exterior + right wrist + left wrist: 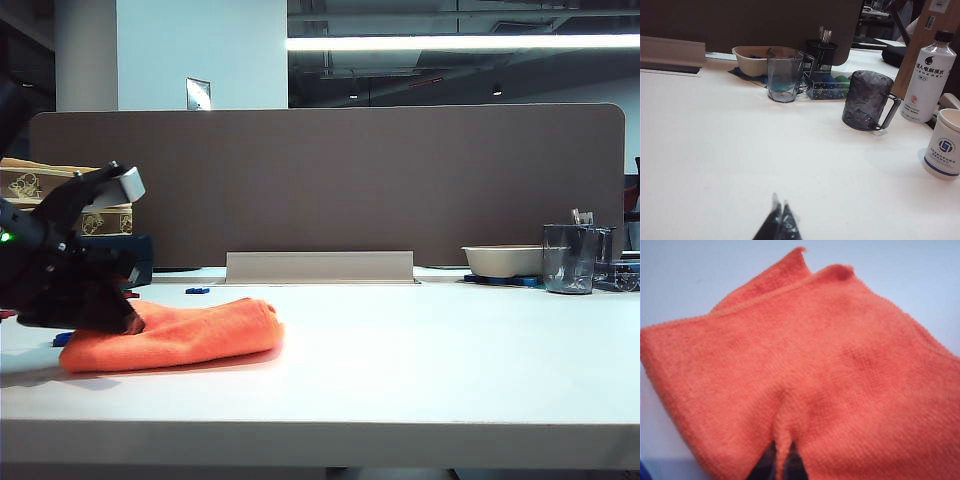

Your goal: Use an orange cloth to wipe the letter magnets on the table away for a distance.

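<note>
The orange cloth (pixel 180 335) lies folded and thick on the white table (pixel 420 370) at the left. My left gripper (pixel 128 318) presses down on its left end. In the left wrist view the orange cloth (pixel 805 365) fills the picture, and the left gripper (pixel 782 460) is shut on a pinched ridge of it. Small blue letter magnets show behind the cloth (pixel 197 290) and at its left edge (pixel 62 339); any under the cloth are hidden. My right gripper (pixel 780 206) hangs shut over bare table (pixel 740 160), holding nothing. It is out of the exterior view.
A brown divider panel (pixel 330 180) runs along the back edge. At the right stand a bowl (pixel 752 59), a clear glass (pixel 784 75), a dark mug (pixel 867 100), a clear tray (pixel 827 86), a bottle (pixel 930 75) and a paper cup (pixel 946 145). Boxes (pixel 40 195) sit back left.
</note>
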### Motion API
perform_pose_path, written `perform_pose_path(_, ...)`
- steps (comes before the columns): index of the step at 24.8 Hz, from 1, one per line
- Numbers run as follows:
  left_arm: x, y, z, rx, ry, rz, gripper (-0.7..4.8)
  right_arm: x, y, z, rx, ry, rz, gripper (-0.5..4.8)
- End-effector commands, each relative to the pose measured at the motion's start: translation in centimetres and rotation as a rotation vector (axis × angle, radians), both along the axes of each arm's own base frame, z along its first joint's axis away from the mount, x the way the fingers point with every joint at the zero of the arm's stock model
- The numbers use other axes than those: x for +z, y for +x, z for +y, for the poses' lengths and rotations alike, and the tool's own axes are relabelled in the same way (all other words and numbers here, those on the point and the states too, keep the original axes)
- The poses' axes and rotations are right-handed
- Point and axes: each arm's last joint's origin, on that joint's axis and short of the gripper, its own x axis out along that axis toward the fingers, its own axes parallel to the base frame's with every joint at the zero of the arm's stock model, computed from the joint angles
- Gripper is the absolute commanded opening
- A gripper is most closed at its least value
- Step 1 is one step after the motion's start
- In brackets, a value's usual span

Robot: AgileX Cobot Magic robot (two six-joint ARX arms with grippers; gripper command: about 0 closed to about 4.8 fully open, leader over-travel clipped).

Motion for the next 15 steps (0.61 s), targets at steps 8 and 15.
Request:
perform_pose_path(8,-0.1,0.9,4.8,0.251,0.038,-0.016,-0.06,0.2,0.0,0.0,-0.001,0.001,-0.022,-0.01)
perform_pose_path(15,-0.2,1.7,10.8,0.452,0.006,-0.083,-0.06,0.2,0.0,0.0,-0.001,0.001,-0.022,-0.01)
